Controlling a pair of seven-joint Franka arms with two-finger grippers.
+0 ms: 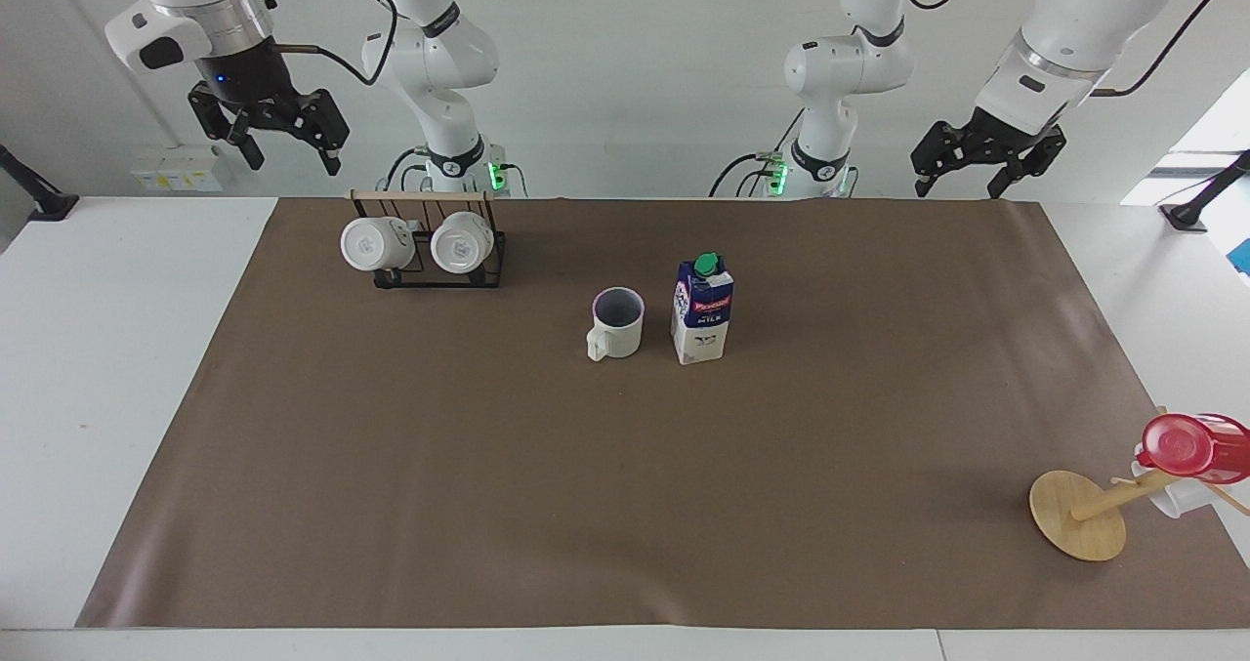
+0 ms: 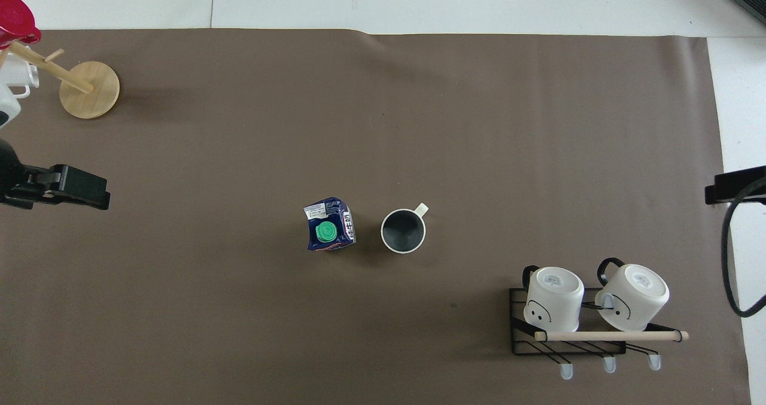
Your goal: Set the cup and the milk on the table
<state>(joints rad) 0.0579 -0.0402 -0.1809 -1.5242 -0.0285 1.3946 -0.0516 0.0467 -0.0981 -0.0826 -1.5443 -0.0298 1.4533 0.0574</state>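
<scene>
The cup (image 1: 617, 321) (image 2: 403, 231) stands upright on the brown mat of the table (image 1: 117, 368), handle pointing away from the robots. Beside it, toward the left arm's end, the milk (image 1: 702, 309) (image 2: 328, 232) stands upright with its green cap on top. Neither gripper touches them. My left gripper (image 1: 959, 186) (image 2: 75, 186) hangs open and empty over the mat, at the left arm's end. Up in the air over the rack's end of the table, my right gripper (image 1: 291, 161) (image 2: 733, 185) is open and empty too.
A black wire rack (image 1: 437, 272) with two white mugs on their sides sits near the right arm's base. A wooden mug tree (image 1: 1078, 515) carrying a red cup (image 1: 1187, 446) stands at the left arm's end, far from the robots.
</scene>
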